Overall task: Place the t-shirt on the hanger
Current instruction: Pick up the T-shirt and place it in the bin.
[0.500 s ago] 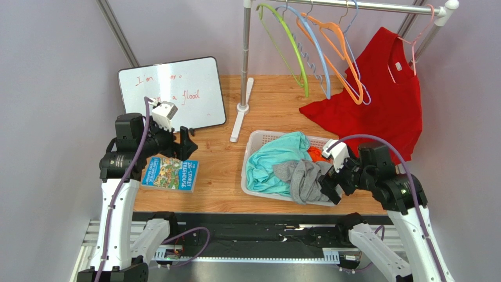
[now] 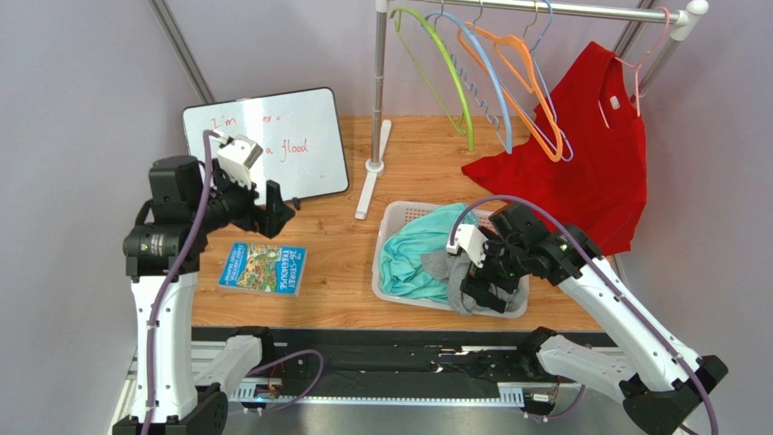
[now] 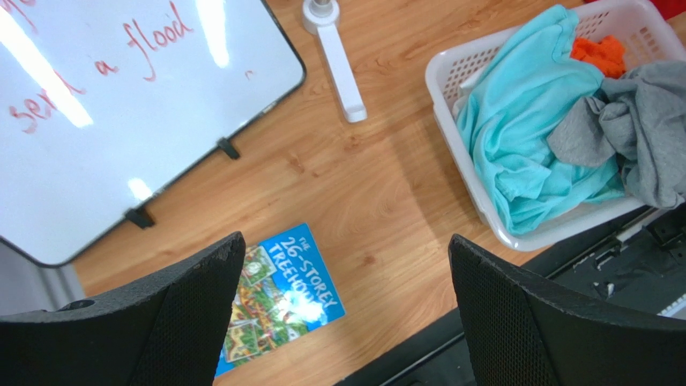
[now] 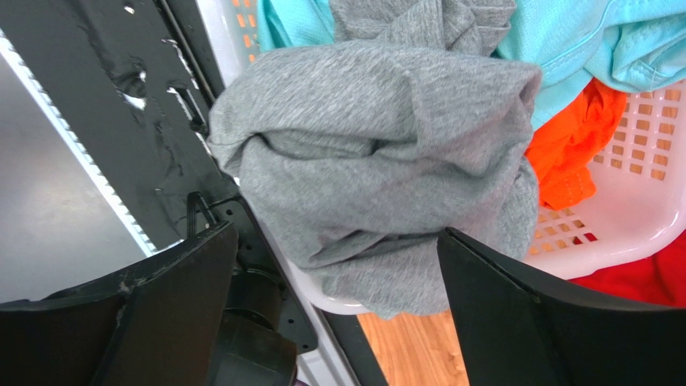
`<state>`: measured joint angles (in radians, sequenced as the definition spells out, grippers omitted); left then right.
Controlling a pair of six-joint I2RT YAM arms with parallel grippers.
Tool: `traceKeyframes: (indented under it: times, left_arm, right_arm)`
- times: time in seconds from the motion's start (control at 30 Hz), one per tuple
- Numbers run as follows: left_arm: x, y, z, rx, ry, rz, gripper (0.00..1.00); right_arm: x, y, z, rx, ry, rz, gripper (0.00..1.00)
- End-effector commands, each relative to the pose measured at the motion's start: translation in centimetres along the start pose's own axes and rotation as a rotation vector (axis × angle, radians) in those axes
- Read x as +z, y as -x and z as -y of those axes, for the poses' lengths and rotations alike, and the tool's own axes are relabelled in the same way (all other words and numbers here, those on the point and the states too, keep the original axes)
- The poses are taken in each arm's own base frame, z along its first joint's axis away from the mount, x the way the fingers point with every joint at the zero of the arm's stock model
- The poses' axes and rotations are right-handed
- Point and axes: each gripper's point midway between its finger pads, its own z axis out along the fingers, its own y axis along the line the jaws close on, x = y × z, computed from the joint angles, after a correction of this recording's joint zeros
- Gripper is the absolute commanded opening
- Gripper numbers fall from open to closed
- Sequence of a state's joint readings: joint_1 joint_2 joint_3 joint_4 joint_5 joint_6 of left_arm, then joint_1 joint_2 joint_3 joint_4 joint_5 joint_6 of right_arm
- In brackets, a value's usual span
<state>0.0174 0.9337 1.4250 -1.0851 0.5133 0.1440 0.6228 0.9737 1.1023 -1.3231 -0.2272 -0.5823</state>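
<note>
Right claw (image 2: 484, 292): spread wide, lower right of frame, either side of the t-shirt (image 4: 378, 161), not gripping.
Left claw (image 2: 278, 204): spread wide, empty, left of frame.

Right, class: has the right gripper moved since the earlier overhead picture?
Yes. The right gripper has swung left, from the basket's near right corner to above the grey t-shirt.

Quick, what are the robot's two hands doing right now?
Left gripper: open, holding nothing.
Right gripper: open over the t-shirt, not gripping it.
</note>
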Motion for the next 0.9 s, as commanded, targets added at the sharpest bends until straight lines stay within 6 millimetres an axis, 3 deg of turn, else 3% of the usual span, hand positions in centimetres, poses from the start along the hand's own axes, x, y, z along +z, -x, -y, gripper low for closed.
traceKeyframes:
  times: [0.0, 0.1, 0.13, 0.2, 0.37, 0.5, 0.6, 0.63, 0.67, 0.7, 0.73, 0.77, 0.83, 0.87]
  left_arm:
    - [-1.4, 0.7, -0.4, 0.059, -0.012, -0.133, 0.99]
    - [-1.5, 1.4, 0.0, 0.050, -0.062, -0.173, 0.99]
    - [-1.5, 1.7, 0.2, 0.050, -0.074, -0.172, 0.99]
    - [-1.8, 2.5, 1.4, 0.049, -0.133, -0.141, 0.98]
    - [-1.5, 4.0, 3.3, 0.042, -0.209, 0.015, 0.98]
    - [-0.8, 2.8, 4.9, 0.028, -0.305, 0.065, 0.96]
    - [-1.0, 2.5, 6.3, 0.063, -0.382, 0.124, 0.95]
    - [-1.2, 2.6, 6.7, 0.079, -0.395, 0.146, 0.95]
    - [-1.4, 3.3, 7.2, 0.111, -0.425, 0.199, 0.95]
    - [-1.7, 2.7, 7.8, 0.129, -0.445, 0.223, 0.96]
    - [-1.8, 2.8, 8.2, 0.144, -0.460, 0.248, 0.96]
    - [-2.0, 3.5, 8.7, 0.195, -0.480, 0.305, 0.96]
    - [-2.3, 2.6, 10.2, 0.235, -0.534, 0.338, 0.97]
    - [-2.5, 2.9, 10.7, 0.284, -0.547, 0.375, 0.98]
  right_arm:
    - [1.2, 0.3, 1.6, -0.033, -0.044, -0.036, 0.93]
    - [1.2, 1.0, 1.7, -0.031, -0.030, -0.038, 0.58]
    - [0.8, 1.2, 1.7, -0.028, -0.026, -0.036, 0.30]
    - [-0.9, 3.0, 2.1, -0.022, -0.050, 0.015, 0.00]
    - [-7.5, 7.4, 1.6, -0.024, -0.117, 0.246, 0.00]
    - [-14.1, 11.5, 1.6, -0.041, -0.212, 0.490, 0.00]
    - [-17.3, 14.0, 1.8, -0.046, -0.246, 0.608, 0.00]
    - [-19.8, 15.5, 1.7, -0.065, -0.270, 0.690, 0.00]
    - [-20.8, 16.4, 1.5, -0.067, -0.265, 0.727, 0.00]
    - [-21.1, 17.4, 1.7, -0.071, -0.252, 0.741, 0.00]
    - [-23.5, 18.7, 1.0, -0.101, -0.247, 0.819, 0.00]
    - [-24.2, 19.4, 0.8, -0.107, -0.237, 0.845, 0.00]
    - [-24.7, 21.3, 0.7, -0.101, -0.188, 0.875, 0.00]
    - [-25.8, 22.0, 0.6, -0.103, -0.188, 0.911, 0.00]
